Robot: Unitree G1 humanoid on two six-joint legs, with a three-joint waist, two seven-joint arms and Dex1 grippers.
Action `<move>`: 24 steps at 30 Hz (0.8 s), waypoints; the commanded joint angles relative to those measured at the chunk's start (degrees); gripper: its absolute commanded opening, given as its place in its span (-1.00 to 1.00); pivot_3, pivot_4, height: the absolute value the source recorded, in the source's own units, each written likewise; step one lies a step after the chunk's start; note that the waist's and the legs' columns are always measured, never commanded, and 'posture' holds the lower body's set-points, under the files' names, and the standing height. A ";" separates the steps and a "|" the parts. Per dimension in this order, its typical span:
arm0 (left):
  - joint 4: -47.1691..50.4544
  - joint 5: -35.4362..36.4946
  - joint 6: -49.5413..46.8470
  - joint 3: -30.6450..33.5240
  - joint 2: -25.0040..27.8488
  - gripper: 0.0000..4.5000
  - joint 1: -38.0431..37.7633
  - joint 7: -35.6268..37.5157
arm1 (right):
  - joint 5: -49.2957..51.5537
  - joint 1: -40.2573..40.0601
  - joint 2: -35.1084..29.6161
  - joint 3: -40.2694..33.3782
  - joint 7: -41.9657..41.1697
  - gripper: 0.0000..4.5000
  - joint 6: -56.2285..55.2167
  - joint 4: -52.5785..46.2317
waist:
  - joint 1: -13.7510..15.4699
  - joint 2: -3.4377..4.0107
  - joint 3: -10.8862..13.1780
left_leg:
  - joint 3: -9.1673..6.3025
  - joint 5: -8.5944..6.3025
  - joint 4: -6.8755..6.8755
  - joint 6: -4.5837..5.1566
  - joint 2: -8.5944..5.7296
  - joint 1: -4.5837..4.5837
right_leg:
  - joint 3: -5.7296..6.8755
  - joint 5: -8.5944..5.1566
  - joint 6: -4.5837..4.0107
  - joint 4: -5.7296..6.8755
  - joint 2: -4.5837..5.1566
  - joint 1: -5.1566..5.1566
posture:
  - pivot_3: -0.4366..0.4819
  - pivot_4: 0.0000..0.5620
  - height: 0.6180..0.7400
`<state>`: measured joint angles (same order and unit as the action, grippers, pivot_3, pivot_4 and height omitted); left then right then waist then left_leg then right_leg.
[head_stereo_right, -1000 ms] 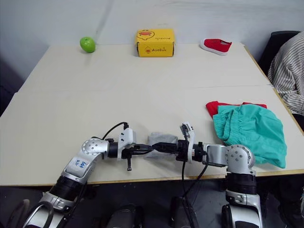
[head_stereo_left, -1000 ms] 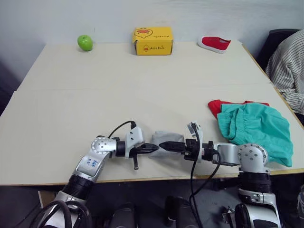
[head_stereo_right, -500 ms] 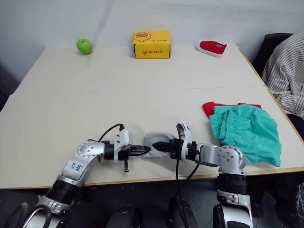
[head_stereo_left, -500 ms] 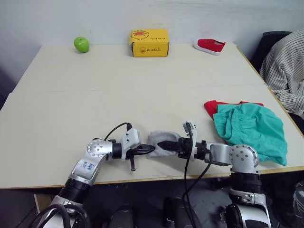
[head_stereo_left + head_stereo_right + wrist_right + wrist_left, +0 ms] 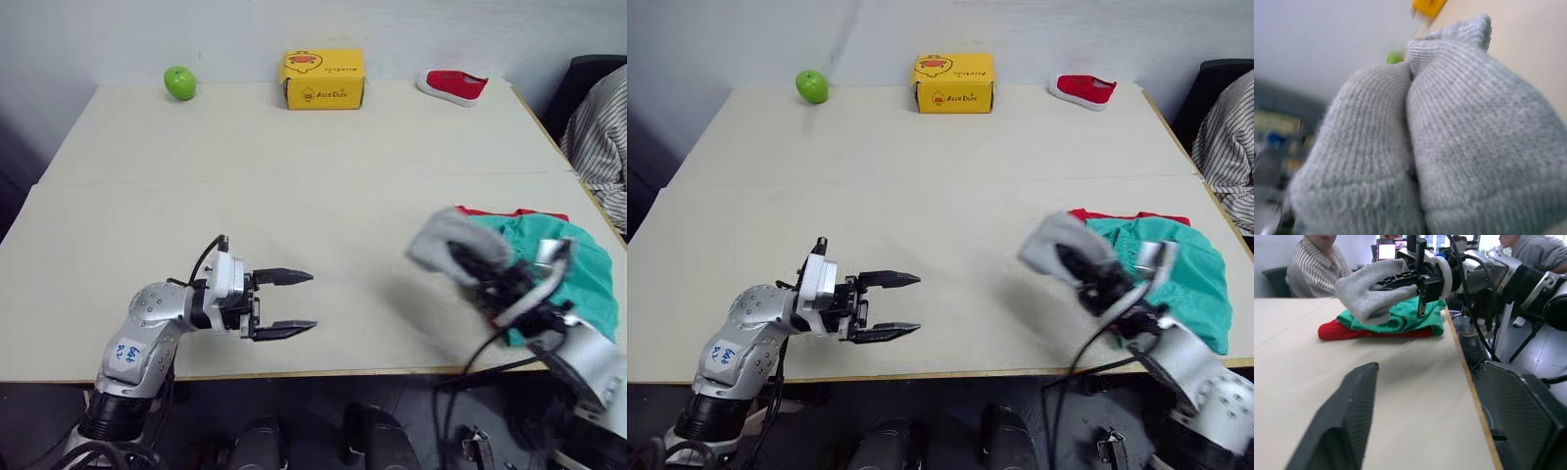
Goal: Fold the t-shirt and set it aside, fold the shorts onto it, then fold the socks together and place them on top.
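1. The table (image 5: pixel 294 176) carries everything; along its far edge sit a green apple (image 5: pixel 179 82), a yellow box (image 5: pixel 322 78) and a small red shoe (image 5: pixel 453 85), all well apart from the work.
2. The t-shirt (image 5: pixel 490 212) lies folded near the right edge of the table, toward the near right corner, showing as a red strip under the next garment.
3. The shorts (image 5: pixel 578 264) rest folded on top of the t-shirt, covering most of it (so the first two steps look done).
4. The socks (image 5: pixel 446 245) are bundled together and held in the air just inward of the stack, above bare table.
5. The right tool (image 5: pixel 480 264) is clenched on the socks; in the left wrist view its dark fingers (image 5: pixel 1400 279) run inside the grey bundle, which hangs above and slightly short of the stack.
6. The left tool (image 5: pixel 284 304) is released, fingers spread and holding nothing, over the near part of the table, well apart from the stack.
7. The relation that matters: the stack lies just toward the right edge from the bundle, and only the right arm is near it; the coming move probably carries the socks that way and down onto the shorts.
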<state>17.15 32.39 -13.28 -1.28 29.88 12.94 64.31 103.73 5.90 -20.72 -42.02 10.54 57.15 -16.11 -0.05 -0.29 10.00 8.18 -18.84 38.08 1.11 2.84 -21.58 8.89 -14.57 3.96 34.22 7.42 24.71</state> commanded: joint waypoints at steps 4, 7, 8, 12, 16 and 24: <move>3.80 7.19 -3.83 2.95 -0.89 1.00 2.88 -2.72 | -0.78 -2.72 -1.00 -7.48 3.46 -0.98 -17.40 0.96 | -0.08 0.03 0.05 | 0.15 -0.01 0.00 0.22 -0.01 0.09 | -0.34 0.13 0.21 -0.06 -0.03 -0.02 | -0.05 -0.47 1.00; 2.89 7.18 -4.39 2.79 -0.63 1.00 3.80 -2.75 | -4.93 -3.86 -1.72 -6.06 1.88 -0.98 -19.52 6.13 | -0.14 0.04 0.05 | 0.17 -0.01 -0.01 0.22 0.00 0.20 | -0.74 0.13 0.22 -0.06 -0.16 -0.08 | -0.05 -0.47 1.00; 2.64 7.19 -4.57 2.80 -0.61 1.00 4.06 -2.70 | -5.05 -3.40 -1.88 -5.62 0.77 -0.98 -19.77 8.12 | -0.16 0.05 0.06 | 0.22 -0.01 -0.01 0.22 0.00 0.21 | -0.82 0.13 0.22 -0.05 -0.20 -0.07 | -0.05 -0.47 1.00; 1.79 6.71 -5.04 2.82 -0.58 1.00 5.15 -2.67 | -9.16 -1.10 -3.21 -4.65 -0.32 -0.65 -21.71 14.40 | -0.31 0.14 0.11 | 0.39 0.00 -0.01 0.22 -0.02 0.27 | -1.04 0.18 0.28 -0.03 -0.25 -0.03 | -0.05 -0.47 1.00; 0.64 5.64 -4.37 3.52 -0.58 1.00 5.74 -3.37 | -6.10 -1.86 -4.66 -4.34 3.97 -0.06 -18.82 16.12 | -0.17 0.18 0.12 | 0.43 0.01 -0.01 0.21 0.00 0.31 | -1.09 0.20 0.30 -0.03 -0.26 -0.02 | -0.05 -0.47 1.00; -0.34 5.08 -3.31 5.07 0.39 1.00 4.54 -3.79 | 7.64 -10.83 -17.48 -7.20 5.83 0.98 -8.07 17.03 | 0.06 0.18 0.12 | 0.44 0.00 0.00 0.21 -0.11 0.19 | -1.10 0.26 0.41 -0.26 -0.14 -0.03 | -0.05 -0.47 1.00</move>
<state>16.66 37.80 -17.68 2.27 29.61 17.64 60.57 107.77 -3.54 -35.41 -46.22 16.63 46.53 0.74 0.01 -0.11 10.13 8.63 -18.89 38.08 1.41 2.73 -21.39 7.79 -14.31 4.39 33.92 7.29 24.67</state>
